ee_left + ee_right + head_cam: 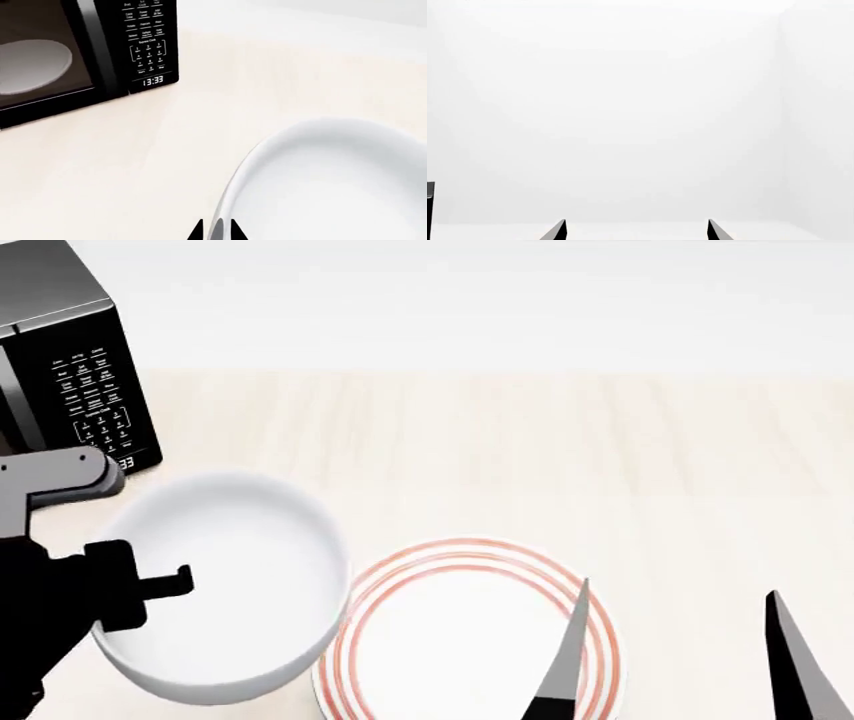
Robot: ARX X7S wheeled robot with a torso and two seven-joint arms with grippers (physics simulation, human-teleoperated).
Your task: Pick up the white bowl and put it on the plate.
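The white bowl is at the left in the head view, its right side overlapping the left edge of the red-ringed plate. My left gripper is shut on the bowl's left rim. In the left wrist view its two black fingertips flank the rim of the bowl, one inside and one outside, around the left gripper's centre. My right gripper hangs open over the plate's right side, holding nothing. The right wrist view shows the open right gripper facing a blank white wall.
A black microwave stands at the back left on the pale wooden counter. Through its door a pale dish shows, beside the keypad and clock. A white wall runs behind the counter.
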